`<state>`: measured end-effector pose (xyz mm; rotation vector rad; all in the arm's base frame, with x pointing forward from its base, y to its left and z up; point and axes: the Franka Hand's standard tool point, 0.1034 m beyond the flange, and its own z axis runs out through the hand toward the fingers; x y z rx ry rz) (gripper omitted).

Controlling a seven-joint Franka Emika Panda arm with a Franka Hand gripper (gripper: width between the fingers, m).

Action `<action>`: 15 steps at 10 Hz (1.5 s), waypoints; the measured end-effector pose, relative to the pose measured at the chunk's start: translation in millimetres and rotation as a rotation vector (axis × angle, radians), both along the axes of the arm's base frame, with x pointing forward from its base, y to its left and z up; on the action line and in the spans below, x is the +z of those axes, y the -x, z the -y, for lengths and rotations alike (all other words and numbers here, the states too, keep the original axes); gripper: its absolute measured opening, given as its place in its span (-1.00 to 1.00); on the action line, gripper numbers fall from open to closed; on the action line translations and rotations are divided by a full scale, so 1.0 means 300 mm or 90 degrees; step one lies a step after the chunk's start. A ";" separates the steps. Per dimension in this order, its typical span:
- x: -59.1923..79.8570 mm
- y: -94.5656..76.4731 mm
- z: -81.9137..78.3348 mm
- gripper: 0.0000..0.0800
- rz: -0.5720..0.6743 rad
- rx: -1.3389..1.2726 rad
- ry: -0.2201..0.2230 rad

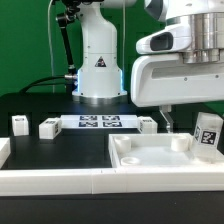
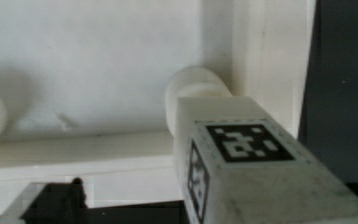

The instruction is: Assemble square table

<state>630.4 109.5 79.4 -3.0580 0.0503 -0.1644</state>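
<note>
— Leg (image 2: 247, 150), against slab (image 1: 150, 153) rim, sitting between spread fingers of hand (image 2: 202, 208); not clamped.
— Looks light, stiff, slick. Best pinched across flat sides, clear of peg.

Slab (image 1: 150, 157) at exterior view's 4 o'clock, behind border wall (image 1: 60, 182). Marker board (image 1: 100, 122) at slab's 11 o'clock. Leg 1 (image 1: 18, 124) and leg 2 (image 1: 48, 127) at board's 9 o'clock. Leg 3 (image 1: 148, 124) just beside board at 3 o'clock. Leg 4 (image 1: 208, 135) tilted at slab's 3 o'clock edge. Robot base (image 1: 100, 65) at board's 12 o'clock.
</note>
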 end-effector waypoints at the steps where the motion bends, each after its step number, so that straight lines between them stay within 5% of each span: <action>1: 0.000 0.000 0.001 0.62 0.000 -0.001 0.000; 3: -0.001 0.000 0.001 -0.23 0.000 -0.001 0.000; 7: -0.003 0.001 0.020 -0.27 -0.005 -0.059 -0.020; 15: -0.015 0.021 -0.025 -0.27 -0.061 -0.664 -0.102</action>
